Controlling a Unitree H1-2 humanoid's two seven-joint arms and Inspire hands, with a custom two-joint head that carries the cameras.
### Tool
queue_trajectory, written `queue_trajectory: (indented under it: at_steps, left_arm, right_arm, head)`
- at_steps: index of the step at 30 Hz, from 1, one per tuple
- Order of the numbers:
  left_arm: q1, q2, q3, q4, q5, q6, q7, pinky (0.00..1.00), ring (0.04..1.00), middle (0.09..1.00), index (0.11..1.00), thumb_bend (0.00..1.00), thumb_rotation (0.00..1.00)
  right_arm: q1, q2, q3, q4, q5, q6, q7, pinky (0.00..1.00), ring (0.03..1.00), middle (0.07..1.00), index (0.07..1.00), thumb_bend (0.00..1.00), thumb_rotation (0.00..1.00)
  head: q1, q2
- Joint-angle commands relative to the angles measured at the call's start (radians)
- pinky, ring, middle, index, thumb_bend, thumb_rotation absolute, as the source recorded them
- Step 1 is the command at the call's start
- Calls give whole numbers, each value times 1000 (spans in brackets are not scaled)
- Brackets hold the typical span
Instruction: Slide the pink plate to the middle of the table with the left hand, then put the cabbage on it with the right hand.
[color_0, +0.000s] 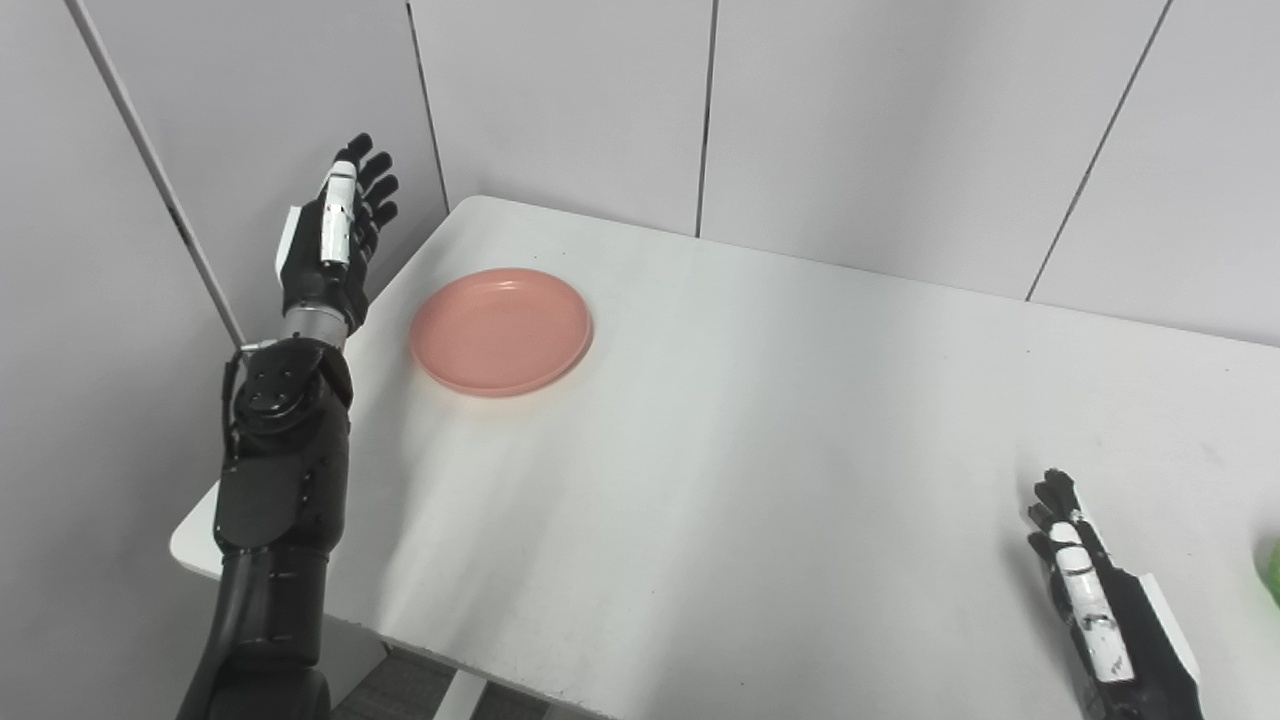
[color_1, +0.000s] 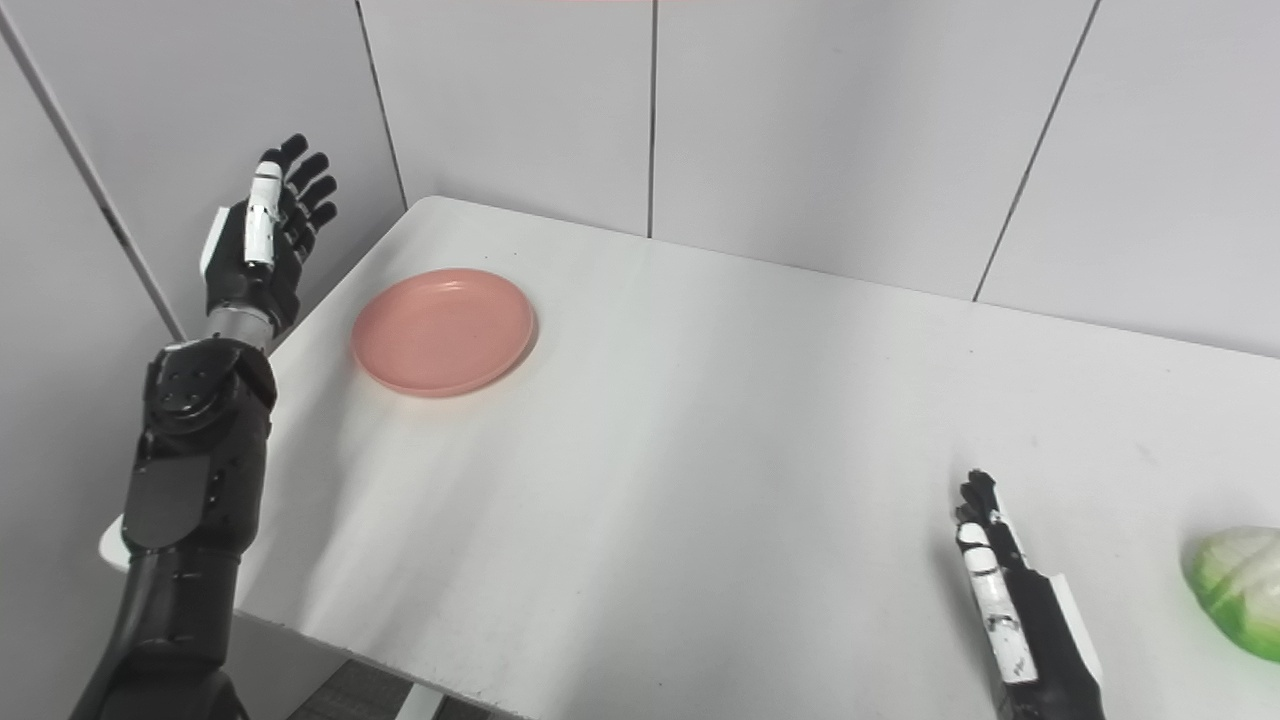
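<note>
A round pink plate (color_0: 500, 330) lies flat on the white table (color_0: 760, 430) near its far left corner. My left hand (color_0: 335, 235) is raised beside the table's left edge, just left of the plate and apart from it, open with fingers pointing forward. My right hand (color_1: 1005, 590) rests low over the table's near right part, open and holding nothing. The green and white cabbage (color_1: 1238, 590) sits on the table to the right of that hand, cut off by the picture's right edge.
Grey panel walls (color_0: 560, 100) stand close behind the table and along its left side. The table's rounded near-left corner (color_0: 190, 545) lies beside my left forearm.
</note>
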Motion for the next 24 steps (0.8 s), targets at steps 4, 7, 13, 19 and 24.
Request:
queue_trajectory:
  at_steps: [4, 7, 13, 19, 24]
  left_arm:
    - [-37, 40, 7, 44, -10, -59, 3, 942, 932, 925, 914, 397, 1000]
    - [-38, 39, 7, 83, -10, -66, 7, 939, 936, 931, 917, 399, 1000]
    - [-42, 40, 3, 163, -9, -95, 8, 998, 970, 950, 948, 424, 1000]
    - [-48, 40, 5, 211, -8, -108, 18, 998, 968, 949, 945, 418, 1000]
    - [-59, 45, 2, 263, -11, -116, 19, 996, 976, 961, 953, 413, 1000]
  right_arm:
    - [7, -1, -2, -20, -2, 35, 0, 1000, 1000, 1000, 1000, 63, 1000]
    - [9, -2, -1, -24, -3, 36, 1, 1000, 1000, 1000, 1000, 66, 1000]
    - [10, -5, -3, -27, 1, 37, 4, 1000, 1000, 1000, 1000, 68, 1000]
    - [11, -2, -5, -32, 3, 41, 2, 1000, 1000, 1000, 1000, 69, 1000]
    - [12, -1, -1, -39, -2, 46, 1, 1000, 1000, 1000, 1000, 68, 1000]
  head:
    - [-1, 2]
    - [-1, 6]
    - [0, 12]
    - [1, 16]
    - [1, 21]
